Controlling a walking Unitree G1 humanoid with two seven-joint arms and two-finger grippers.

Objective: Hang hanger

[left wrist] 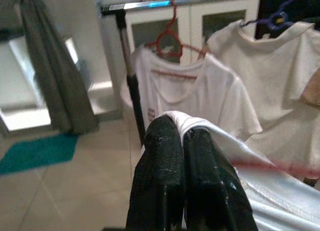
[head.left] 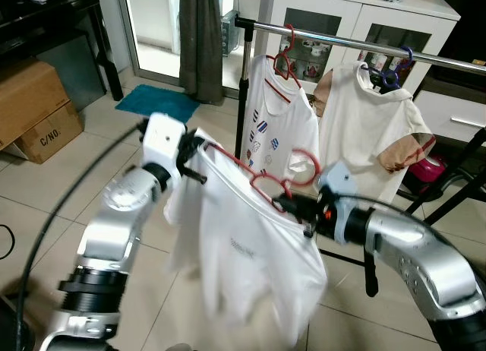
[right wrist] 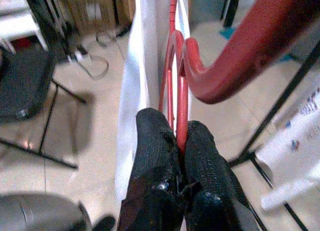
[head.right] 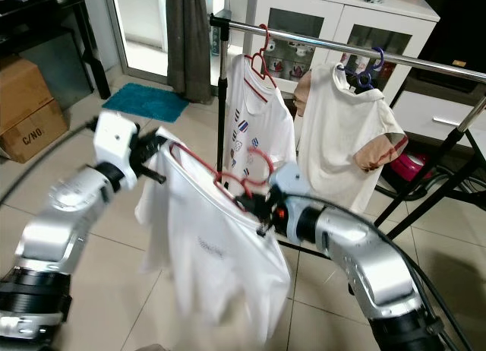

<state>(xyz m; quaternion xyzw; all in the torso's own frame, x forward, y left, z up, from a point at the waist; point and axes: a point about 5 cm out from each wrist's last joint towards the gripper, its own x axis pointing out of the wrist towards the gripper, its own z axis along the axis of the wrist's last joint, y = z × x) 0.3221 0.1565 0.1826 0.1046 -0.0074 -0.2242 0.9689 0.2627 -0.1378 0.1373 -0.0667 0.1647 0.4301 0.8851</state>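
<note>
Head views: red hanger [head.left: 266, 176] carrying white shirt [head.left: 243, 252], held tilted between both hands short of rail [head.left: 342, 41], hook [head.left: 304, 167] raised toward free stretch near rail's left end.

Left wrist: left hand [left wrist: 184, 141] pinching shirt shoulder, stopping sag.

Right wrist: right hand [right wrist: 179, 141] clamped on hanger neck below hook, steering it.

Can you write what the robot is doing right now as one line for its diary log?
step: carrying to rail | left tool: shut on white shirt | right tool: shut on red hanger | hanger: not yet hung
</note>
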